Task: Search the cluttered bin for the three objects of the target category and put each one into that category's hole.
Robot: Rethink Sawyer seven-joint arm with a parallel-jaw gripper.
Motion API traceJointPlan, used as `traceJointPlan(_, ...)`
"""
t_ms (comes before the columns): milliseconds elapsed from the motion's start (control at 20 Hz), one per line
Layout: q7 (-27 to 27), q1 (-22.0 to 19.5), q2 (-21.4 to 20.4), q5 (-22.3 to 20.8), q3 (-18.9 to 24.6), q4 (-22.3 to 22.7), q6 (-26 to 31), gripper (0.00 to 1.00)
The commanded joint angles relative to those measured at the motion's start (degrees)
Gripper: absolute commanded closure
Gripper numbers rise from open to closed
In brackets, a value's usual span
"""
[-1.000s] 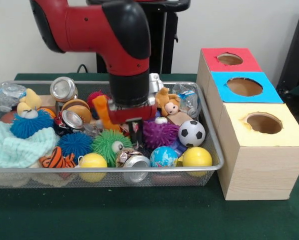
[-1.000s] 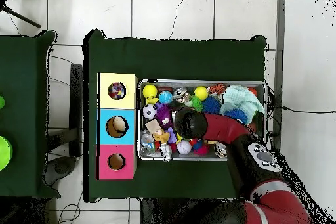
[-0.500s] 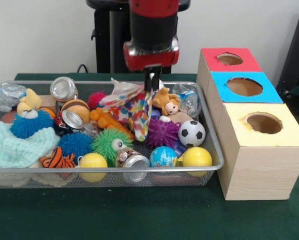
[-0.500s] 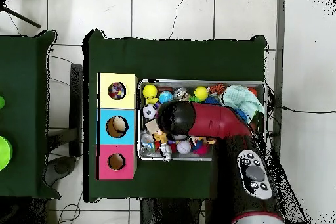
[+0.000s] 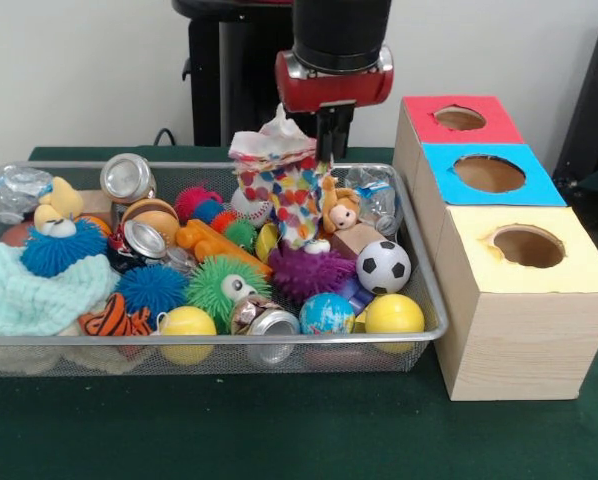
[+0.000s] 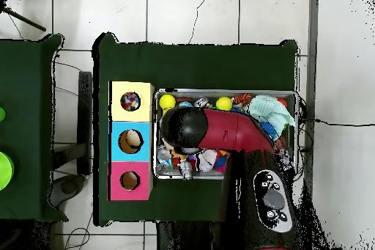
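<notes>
Right, the tool [image 5: 331, 143] hung above the end of the bin [image 5: 434, 300] nearer the boxes with its fingers pinched on the top corner of a polka-dot cloth [image 5: 284, 190], and the cloth drooped from it, its lower end just over the purple spiky ball [image 5: 309, 272]. In the overhead view the arm's black wrist covered that part of the tray, so I read the grip from the front view only. I judged this to be the carry step: one item lifted clear of the clutter, not yet taken to a hole. Which hole was meant I could not tell, so the next move called for a sideways travel toward the three boxes, with the cloth high enough to clear the rim and the box tops, then a release right over an opening. The red box [image 5: 459, 118], the blue box [image 5: 489, 173] and the yellow box [image 5: 527, 250] stood in a row touching the bin's side. Around the cloth lay a soccer ball [image 5: 383, 266], a green spiky ball [image 5: 217, 290], a crushed can [image 5: 269, 322] and a pale knitted cloth [image 5: 29, 290]. The bench [image 5: 279, 430] wore dark green felt; the floor beyond was pale tile, the wall behind plain.
</notes>
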Motion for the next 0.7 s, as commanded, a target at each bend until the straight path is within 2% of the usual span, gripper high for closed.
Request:
traceJointPlan(50, 21.0, 3.5, 4.8, 5.2, -1.6, -1.2, -4.2, 1.0)
traceJointPlan(200, 23.2, 5.5, 5.6, 7.5, -2.5, -0.8, -6.2, 1.0)
traceJointPlan(450, 26.5, 8.5, 5.7, 11.8, -3.6, -0.7, -6.1, 1.0)
traceJointPlan(550, 28.1, 10.1, 4.7, 13.0, -4.6, -1.3, -3.2, 1.0)
traceJointPlan(700, 30.5, 12.2, 2.1, 13.4, -6.8, -3.7, 5.0, 1.0)
